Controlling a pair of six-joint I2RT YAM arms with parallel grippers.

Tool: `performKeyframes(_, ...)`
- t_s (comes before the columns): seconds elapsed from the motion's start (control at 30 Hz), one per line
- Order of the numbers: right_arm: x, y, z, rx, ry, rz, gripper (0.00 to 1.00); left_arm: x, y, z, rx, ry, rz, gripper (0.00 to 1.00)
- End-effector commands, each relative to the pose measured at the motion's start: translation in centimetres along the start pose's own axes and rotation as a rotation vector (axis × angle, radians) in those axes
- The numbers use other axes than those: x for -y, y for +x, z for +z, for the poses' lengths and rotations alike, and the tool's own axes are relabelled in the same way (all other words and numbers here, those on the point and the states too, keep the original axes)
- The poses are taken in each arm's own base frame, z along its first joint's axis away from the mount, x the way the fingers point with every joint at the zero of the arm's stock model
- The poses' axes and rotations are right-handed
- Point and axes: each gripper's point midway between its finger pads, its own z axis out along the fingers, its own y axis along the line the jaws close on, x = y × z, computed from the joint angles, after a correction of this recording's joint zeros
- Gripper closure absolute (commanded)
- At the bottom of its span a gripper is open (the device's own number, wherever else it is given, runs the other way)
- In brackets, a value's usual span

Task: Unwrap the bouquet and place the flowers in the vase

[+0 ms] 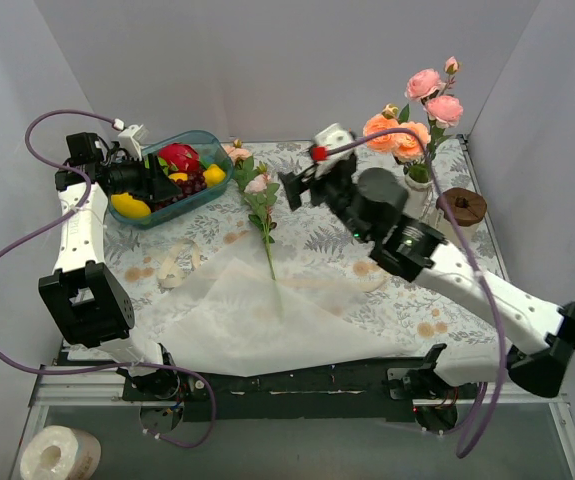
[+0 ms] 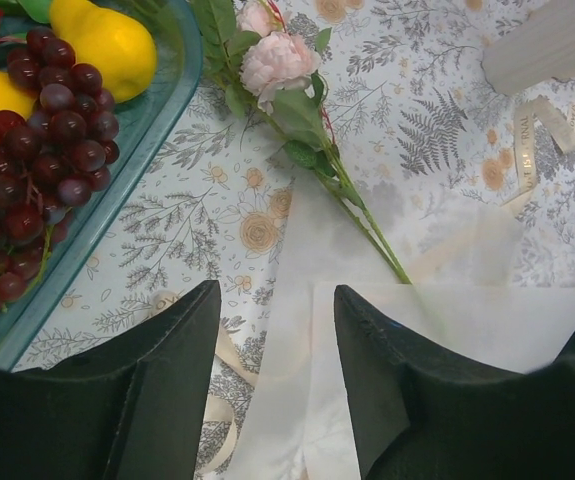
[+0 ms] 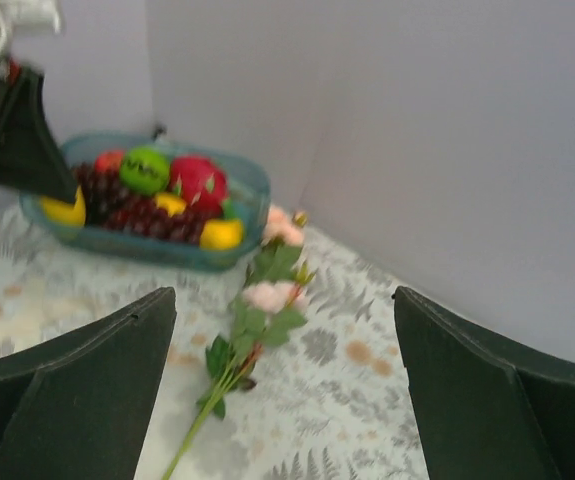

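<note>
Finding part of the flowers [image 1: 422, 105] standing upright in the vase [image 1: 418, 184] at the far right of the table, the vase half hidden behind the right arm. Finding two loose sprigs [image 1: 262, 205] lying flat at mid-table, heads far, stem tips near and lying within the spread wrapping paper [image 1: 267, 310].

Judging the sprigs as light and artificial: thin, springy stems, with soft petals and leaves that are easily crushed. Recommending a hold on the bare lower stems, below the leaves, never on the heads. Expecting the stems to lie tight against the cloth, so bringing the fingertips right down to the surface while avoiding a pinch of paper along with it.

Noting the right gripper [image 1: 297, 188] hovering just right of the sprigs' heads, jaws spread wide, gripping nothing. Noting the left gripper [image 1: 152, 178] over the near rim of the fruit tray [image 1: 199, 195] at the far left, jaws about halfway apart, also empty.

Excluding the cream jar with brown lid [image 1: 462, 208], just right of the vase, as a destination.

Reading no brand or label anywhere. Spotting faint printed lettering on the cream ribbon [image 2: 532, 135] lying loose on the cloth, too small to make out.
</note>
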Motion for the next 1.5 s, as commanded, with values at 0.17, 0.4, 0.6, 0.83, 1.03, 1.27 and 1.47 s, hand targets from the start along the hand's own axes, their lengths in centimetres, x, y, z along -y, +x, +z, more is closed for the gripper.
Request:
performKeyframes(0.17, -10.2, 22.9, 2.4, -0.658, -0.199, -0.041, 0.18, 0.7, -1.5, -1.7, 0.042, -0.059, 0.06, 0.51)
performKeyframes(0.4, -13.3, 32.9, 3.1, -0.857, -0.261, -0.003, 0.18, 0.9, -1.3, -1.8, 0.037, -0.058, 0.063, 0.51)
performKeyframes(0.6, -12.8, 35.8, 4.8, -0.884, -0.258, 0.076, 0.21, 1.0, -1.2, -1.9, 0.037, -0.058, 0.075, 0.51)
performKeyframes(0.83, -12.2, 38.9, 6.3, -0.926, -0.235, 0.129, 0.29, 0.8, -1.1, -1.8, 0.029, -0.059, 0.073, 0.5)
performKeyframes(1.03, -12.6, 40.8, 6.4, -0.959, -0.238, 0.133, 0.33, 0.8, -1.6, -1.9, 0.031, -0.06, 0.079, 0.5)
performKeyframes(1.27, -11.6, 41.6, 6.8, -0.97, -0.197, 0.13, 0.69, 0.8, -1.8, -1.9, 0.031, -0.06, 0.083, 0.5)
performKeyframes(1.47, -8.1, 36.5, 8.8, -0.851, -0.108, 0.094, 0.99, 0.8, -1.8, -2.2, 0.031, -0.069, 0.103, 0.5)
